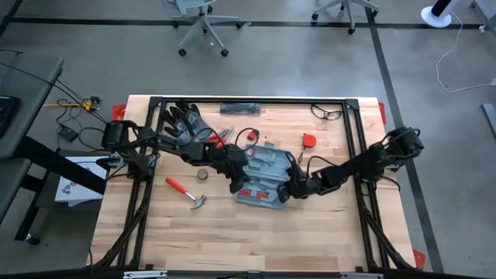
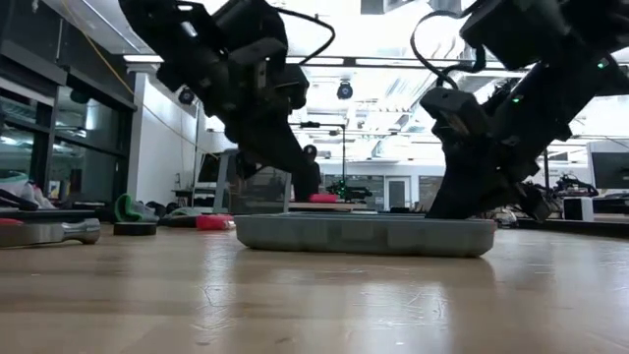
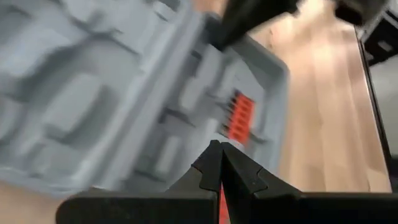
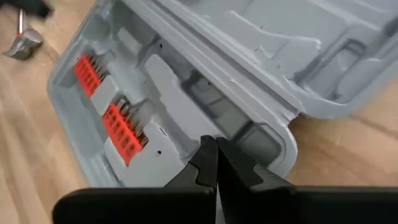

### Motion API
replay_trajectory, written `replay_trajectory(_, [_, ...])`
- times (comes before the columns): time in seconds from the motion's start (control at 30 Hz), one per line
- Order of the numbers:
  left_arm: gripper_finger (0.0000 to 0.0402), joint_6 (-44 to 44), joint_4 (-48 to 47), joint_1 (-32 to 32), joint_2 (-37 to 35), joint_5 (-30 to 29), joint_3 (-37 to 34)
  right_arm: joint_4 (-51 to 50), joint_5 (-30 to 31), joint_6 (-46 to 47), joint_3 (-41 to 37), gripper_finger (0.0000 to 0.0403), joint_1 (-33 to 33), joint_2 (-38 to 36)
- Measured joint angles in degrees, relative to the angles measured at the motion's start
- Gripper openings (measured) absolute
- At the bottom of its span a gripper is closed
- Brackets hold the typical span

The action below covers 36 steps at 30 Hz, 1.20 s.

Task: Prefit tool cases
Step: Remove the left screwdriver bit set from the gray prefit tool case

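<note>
Progress looks early to us; the tool case point(image 1: 262, 180) lies open and flat near the centre of the high view, on the wooden surface point(image 1: 256, 240), and we judge the fitting barely begun; only two strips of red bits point(image 4: 115, 134) sit in their slots, while the larger moulded recesses point(image 3: 81, 106) show bare plastic.

Going left to right in the high view: the dark gloves point(image 1: 183, 122) lie at upper left, just beyond the left arm; the hammer point(image 1: 187, 193) with its red handle rests left of centre, well apart from the case and not yet seated in anything; a small round roll point(image 1: 202, 175) lies between hammer and case. The left gripper point(image 1: 235, 184) hangs at the case's left edge with its jaws pressed together on nothing; we cannot tell whether they touch the plastic. The right gripper point(image 1: 293, 188) sits at the case's right edge, jaws likewise closed and empty; a small red thing point(image 1: 308, 140) lies above it in the frame.

The case itself is blue-grey with rounded corners; in the low view it reads as a shallow tray lying level; both halves lie spread, hinge ridge running between them.
</note>
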Motion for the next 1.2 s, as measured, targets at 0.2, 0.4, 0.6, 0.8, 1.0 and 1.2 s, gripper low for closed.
replay_trajectory(0.2, [0.0,0.2,-1.9,-3.0,0.0,-0.7,0.0,0.7,0.0,-0.8,0.0,0.0,-1.9,0.0])
replay_trajectory(0.4, [0.0,0.2,-1.8,-4.0,0.0,-0.9,0.0,0.8,-0.1,-2.2,0.0,0.0,-3.5,0.0])
replay_trajectory(0.6, [0.0,0.1,-1.7,-4.0,0.0,-1.3,0.0,1.5,0.0,-2.3,0.0,0.0,-5.5,0.0])
replay_trajectory(0.8, [0.0,0.0,-1.7,-4.3,0.0,-1.1,0.0,4.4,-0.7,-4.6,0.0,0.0,-6.3,-0.9])
replay_trajectory(1.0, [0.0,-0.4,-1.6,-4.8,0.0,-1.1,0.1,9.3,1.0,-6.8,0.0,0.0,-3.5,-3.4])
replay_trajectory(1.2, [0.0,0.3,-1.6,-4.8,0.0,-0.6,0.1,10.7,3.8,-8.8,2.0,0.0,0.7,-4.8])
